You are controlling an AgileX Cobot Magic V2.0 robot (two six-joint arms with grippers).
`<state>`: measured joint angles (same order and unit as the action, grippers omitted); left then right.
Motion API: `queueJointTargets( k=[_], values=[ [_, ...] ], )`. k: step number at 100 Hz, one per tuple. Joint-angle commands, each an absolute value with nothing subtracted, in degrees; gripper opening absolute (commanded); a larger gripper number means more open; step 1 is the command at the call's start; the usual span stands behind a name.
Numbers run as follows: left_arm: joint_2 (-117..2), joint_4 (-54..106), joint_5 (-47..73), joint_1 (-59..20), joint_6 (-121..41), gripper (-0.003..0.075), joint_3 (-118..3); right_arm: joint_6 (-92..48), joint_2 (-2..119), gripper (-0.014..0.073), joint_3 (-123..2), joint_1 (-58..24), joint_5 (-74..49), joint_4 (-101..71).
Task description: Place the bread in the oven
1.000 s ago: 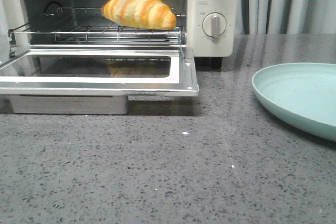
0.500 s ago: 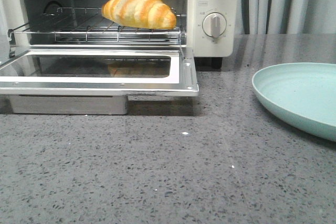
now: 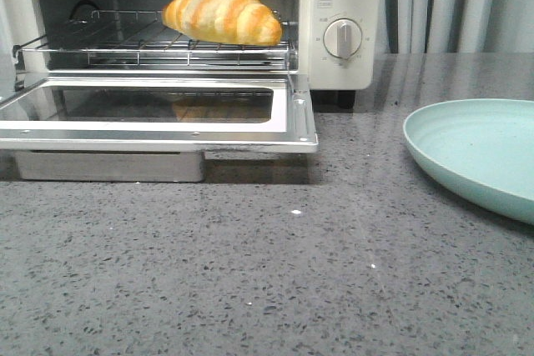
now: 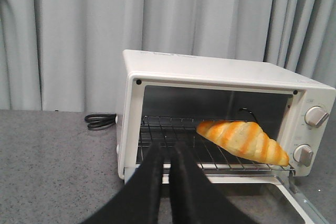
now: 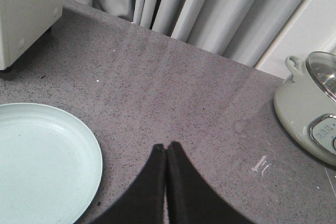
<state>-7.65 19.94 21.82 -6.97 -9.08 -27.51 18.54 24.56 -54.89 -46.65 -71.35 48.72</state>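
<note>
Bread (image 3: 223,12) lies on the wire rack (image 3: 125,43) inside the oven (image 3: 334,64), toward the rack's right side, one tapered end close to the front rail; nothing grips it. That oven stands at the far left of the tabletop (image 3: 275,273), its glass door (image 3: 158,114) dropped flat toward the near edge. A pale green plate (image 3: 480,152) sits bare at the right edge, well apart from the oven.

Placement looks complete, so the step in hand is probably the retreat, or shutting the door if the task wants that. Closing it would call for an end effector to get under the door's front lip and swing it up without jolting the rack.

From its wrist camera, the left end effector (image 4: 167,153) hangs in front of the oven opening, aimed at the rack, fingers pressed nearly together and empty. The right end effector (image 5: 166,150) hovers over bare tabletop just beside the plate, fingers clenched on nothing, with a lidded cooker (image 5: 310,114) off toward the far right corner. Neither arm shows in the front view.
</note>
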Motion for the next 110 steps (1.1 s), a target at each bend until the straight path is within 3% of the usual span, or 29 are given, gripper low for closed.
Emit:
queueJointTargets(
  k=[1,81,110],
  values=[
    [-8.3,21.6,18.1,-6.8,-8.5,-0.0020,-28.5,18.7,25.2,-0.0044,-55.8,-46.6,-68.5,51.7],
    [-8.3,21.6,18.0,-6.8,-8.5,-0.0020,-28.1,18.7,23.9,-0.0044,-55.8,-46.6,-70.6,55.1],
    [-8.3,21.6,18.0,-6.8,-8.5,-0.0020,-28.1,18.7,10.5,-0.0044,-49.2,-44.9,-56.4,56.4]
  ],
)
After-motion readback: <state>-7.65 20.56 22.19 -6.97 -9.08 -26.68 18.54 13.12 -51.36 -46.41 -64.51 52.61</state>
